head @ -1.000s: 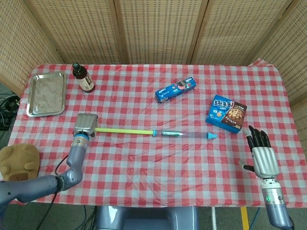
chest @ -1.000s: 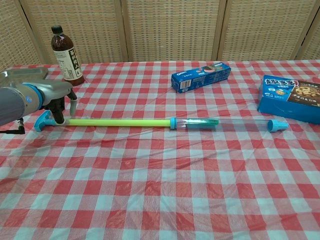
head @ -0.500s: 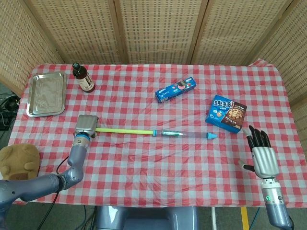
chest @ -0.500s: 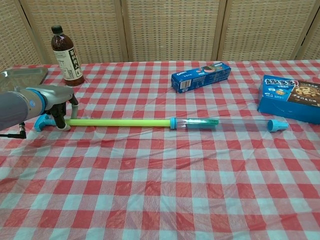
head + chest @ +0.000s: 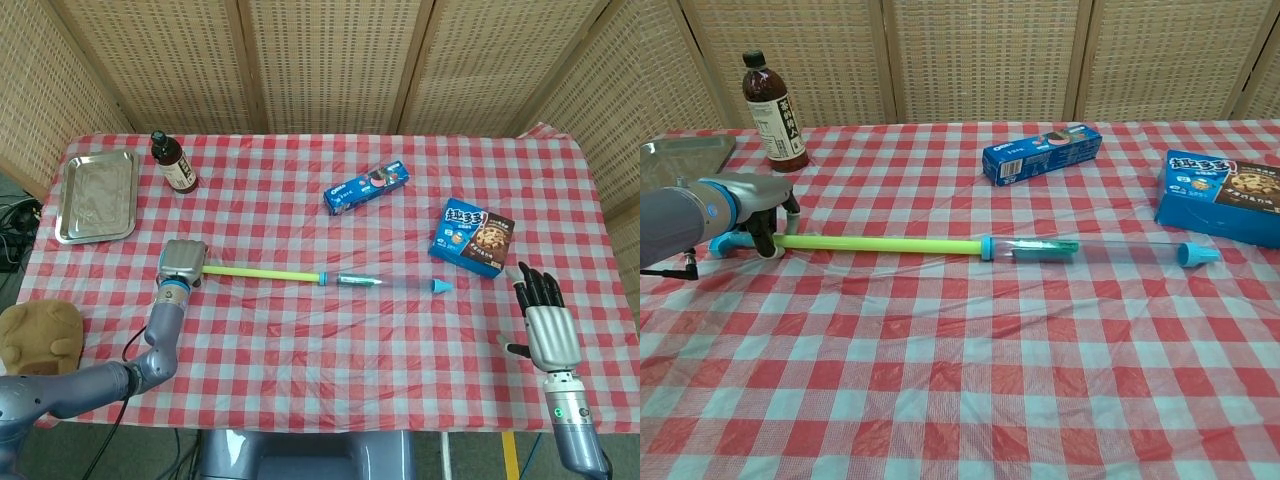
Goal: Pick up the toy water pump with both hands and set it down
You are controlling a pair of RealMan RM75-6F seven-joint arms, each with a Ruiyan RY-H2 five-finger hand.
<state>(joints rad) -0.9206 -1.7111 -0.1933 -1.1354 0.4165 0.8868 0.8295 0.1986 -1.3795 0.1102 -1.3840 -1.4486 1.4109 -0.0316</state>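
Long toy water pump, yellow-green rod with clear barrel and blue end caps, lies lengthwise across the red-checked tablecloth. Left hand grips its blue handle end. Right hand held apart near the table's right edge, fingers spread, holding nothing. Blue cookie box beyond the nozzle end.

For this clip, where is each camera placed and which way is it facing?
Head view: high above the near table edge, looking steeply down on the whole table; shows the left hand on the toy water pump and the right hand, open off the table's right corner.
Chest view: low at the near edge, looking across toward the wicker screens; only the left hand shows.
Shared: pump, bottle, both boxes, left hand.
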